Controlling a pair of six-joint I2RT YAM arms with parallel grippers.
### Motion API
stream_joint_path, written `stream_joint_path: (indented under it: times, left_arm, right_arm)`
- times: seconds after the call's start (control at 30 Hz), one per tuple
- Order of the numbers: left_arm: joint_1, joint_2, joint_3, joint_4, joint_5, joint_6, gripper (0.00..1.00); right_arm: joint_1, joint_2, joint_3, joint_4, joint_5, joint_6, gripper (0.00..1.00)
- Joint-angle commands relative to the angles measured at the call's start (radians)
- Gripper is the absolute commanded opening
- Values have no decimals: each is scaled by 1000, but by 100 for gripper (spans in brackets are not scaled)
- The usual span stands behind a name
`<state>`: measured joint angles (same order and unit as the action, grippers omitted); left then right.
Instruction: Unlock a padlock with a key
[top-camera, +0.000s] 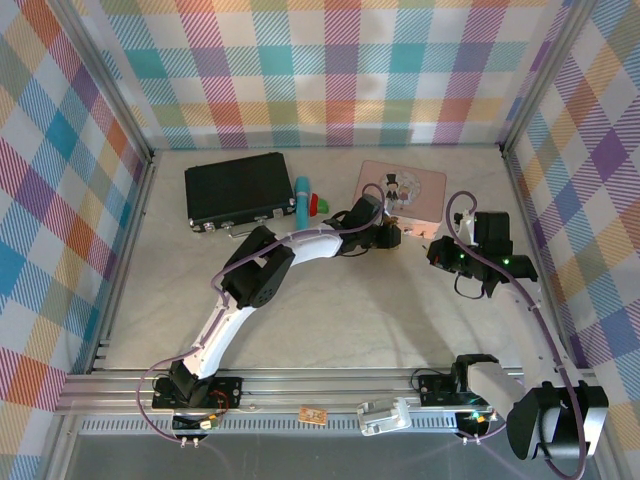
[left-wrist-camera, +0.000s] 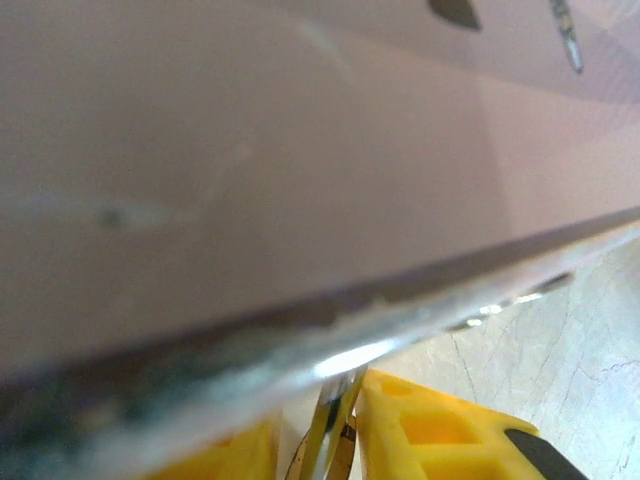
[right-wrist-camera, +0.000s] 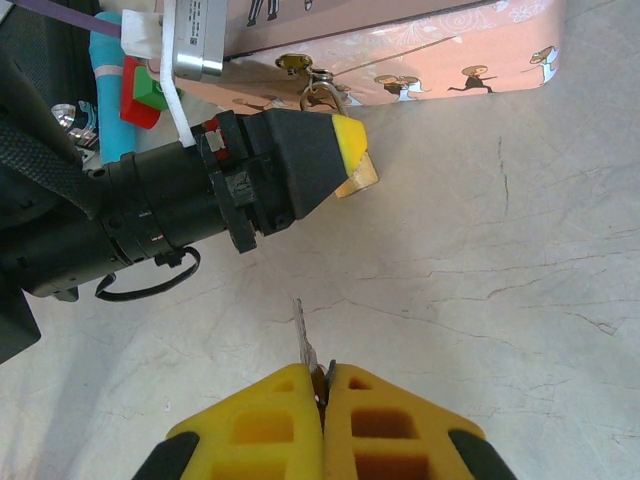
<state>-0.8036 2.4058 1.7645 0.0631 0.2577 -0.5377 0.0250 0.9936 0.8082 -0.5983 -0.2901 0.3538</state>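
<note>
The small brass padlock (right-wrist-camera: 360, 180) hangs by its thin silvery shackle (right-wrist-camera: 318, 92) from the latch of the pink picture tin (right-wrist-camera: 420, 45). My left gripper (right-wrist-camera: 345, 150) is part open around the padlock's body at the tin's front edge. In the left wrist view the padlock (left-wrist-camera: 335, 425) shows edge-on between the yellow fingers (left-wrist-camera: 430, 430), under the blurred tin (left-wrist-camera: 250, 150). My right gripper (right-wrist-camera: 323, 375) is shut on the slim silver key (right-wrist-camera: 304, 335), whose blade points toward the padlock, a short way from it. From above, the left gripper (top-camera: 390, 235) and right gripper (top-camera: 437, 250) face each other.
A black case (top-camera: 238, 190) lies at the back left. A blue tube and a red and a green block lie between it and the pink tin (top-camera: 405, 188). Checked walls close in the pale table (top-camera: 340, 310).
</note>
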Motion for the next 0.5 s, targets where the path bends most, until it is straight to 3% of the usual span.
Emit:
stream_joint_path:
  times: [0.0,0.1,0.23,0.47]
  left_arm:
    - [-13,25,-62,-55,-20,-77,28]
    - [-19,22,-88,-70,-45,-96,34]
    - [-37,29,-96,-121,-89,-95,34]
    - [-41,20,-118,-143,-98,-107,13]
  right_arm:
    - [-8,-9,-36,23,-25,15,0]
    - [-10,-3,-55,42,-29,23,0]
    - [-11,10,-52,50,-36,18,0]
    - [-18,16,-56,61,-41,14,0]
